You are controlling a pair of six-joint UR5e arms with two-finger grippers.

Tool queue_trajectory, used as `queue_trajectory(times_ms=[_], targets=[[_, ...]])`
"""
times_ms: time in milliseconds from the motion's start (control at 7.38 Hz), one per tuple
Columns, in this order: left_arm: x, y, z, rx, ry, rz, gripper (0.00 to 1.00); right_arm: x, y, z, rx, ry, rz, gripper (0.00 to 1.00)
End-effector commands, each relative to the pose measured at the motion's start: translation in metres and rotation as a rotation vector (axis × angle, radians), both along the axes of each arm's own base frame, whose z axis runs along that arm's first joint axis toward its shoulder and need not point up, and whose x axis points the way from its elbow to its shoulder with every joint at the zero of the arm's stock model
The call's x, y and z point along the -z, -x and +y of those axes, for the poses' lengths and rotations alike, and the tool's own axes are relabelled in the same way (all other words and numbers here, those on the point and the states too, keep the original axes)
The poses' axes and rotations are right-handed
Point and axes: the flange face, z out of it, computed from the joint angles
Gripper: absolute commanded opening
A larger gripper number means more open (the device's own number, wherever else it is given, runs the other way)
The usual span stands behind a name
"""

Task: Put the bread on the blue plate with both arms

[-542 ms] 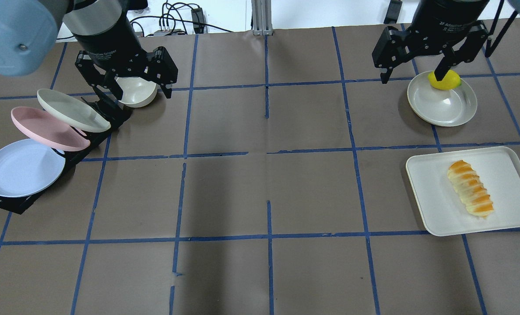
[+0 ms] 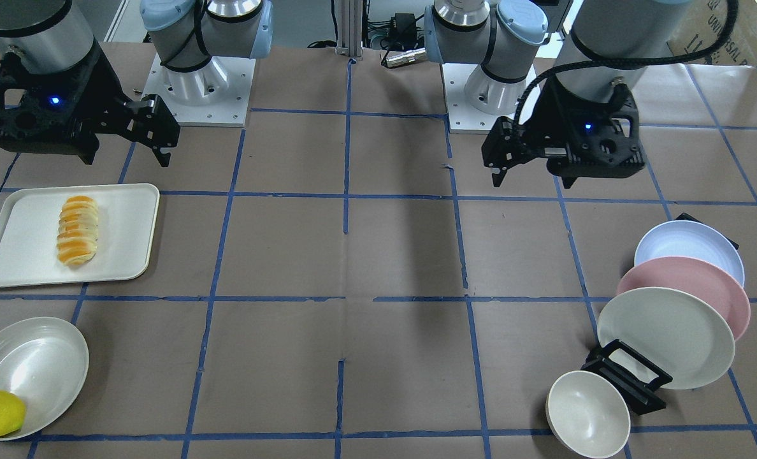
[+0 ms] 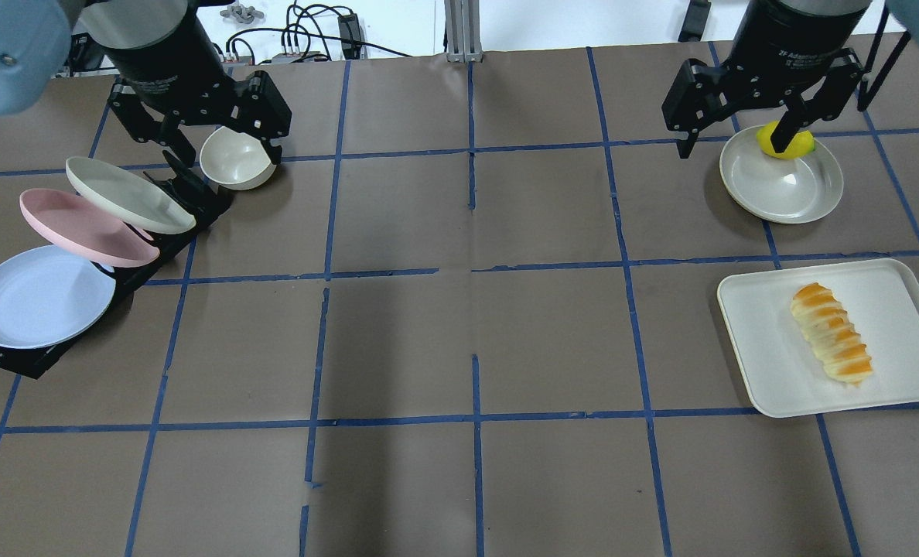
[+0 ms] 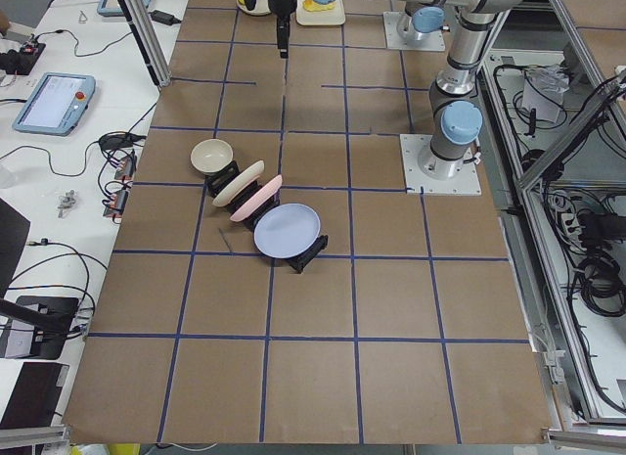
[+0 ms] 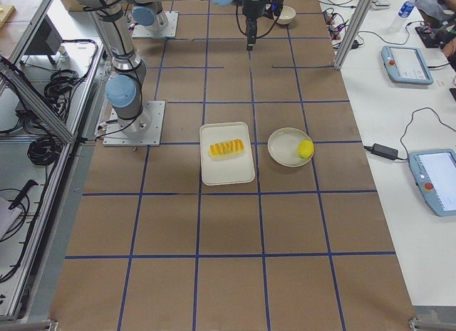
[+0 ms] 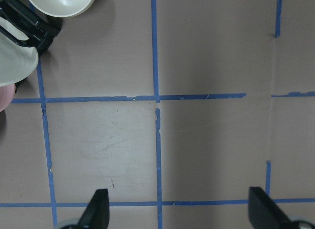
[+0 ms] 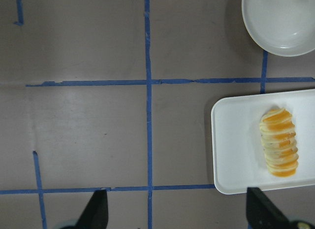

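The bread [image 3: 831, 334], a striped orange and cream loaf, lies on a white tray [image 3: 769, 379] at the right; it also shows in the right wrist view [image 7: 279, 148] and the front view [image 2: 78, 229]. The blue plate [image 3: 38, 298] leans in a black rack [image 3: 18, 362] at the left edge, nearest of three plates [image 2: 687, 245]. My left gripper [image 3: 227, 151] hangs open and empty high over bare table, to the right of the rack. My right gripper [image 3: 730, 145] hangs open and empty high over the table by the tray's left edge.
A pink plate [image 3: 80, 228] and a cream plate [image 3: 127, 193] lean in the same rack behind the blue one. A cream bowl [image 3: 235, 158] sits by the rack's far end. A yellow lemon [image 3: 800, 145] rests in a shallow cream dish [image 3: 784, 189].
My left gripper has moved a little to the left and away, so more of the cream bowl shows. My right gripper has barely shifted. Nothing on the table has moved.
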Motion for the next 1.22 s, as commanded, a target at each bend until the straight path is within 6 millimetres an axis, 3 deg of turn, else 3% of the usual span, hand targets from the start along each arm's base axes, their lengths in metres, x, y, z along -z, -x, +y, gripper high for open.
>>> queue_trajectory(times_ms=[0, 271, 406, 677, 948, 1083], targets=[[-0.007, -0.092, -0.002, 0.057, -0.021, 0.011, 0.99, 0.031, 0.055, 0.003, 0.087, -0.060, 0.029, 0.99], [0.005, -0.209, 0.002, 0.084, -0.055, 0.049, 0.99, 0.055, 0.133, 0.006, -0.064, -0.084, 0.047, 0.92], [0.016, -0.270, 0.010, 0.106, -0.065, 0.074, 0.99, 0.075, 0.171, 0.016, -0.012, -0.105, 0.031, 0.92], [0.065, -0.369, 0.012, 0.163, -0.092, 0.149, 0.99, 0.137, 0.224, 0.034, -0.062, -0.056, 0.031, 0.89], [0.126, -0.444, -0.013, 0.233, -0.056, 0.191, 1.00, 0.203, 0.241, 0.063, -0.025, -0.054, 0.024, 0.90], [0.174, -0.488, -0.020, 0.255, -0.080, 0.243, 1.00, 0.236, 0.236, 0.080, -0.011, -0.050, 0.023, 0.90]])
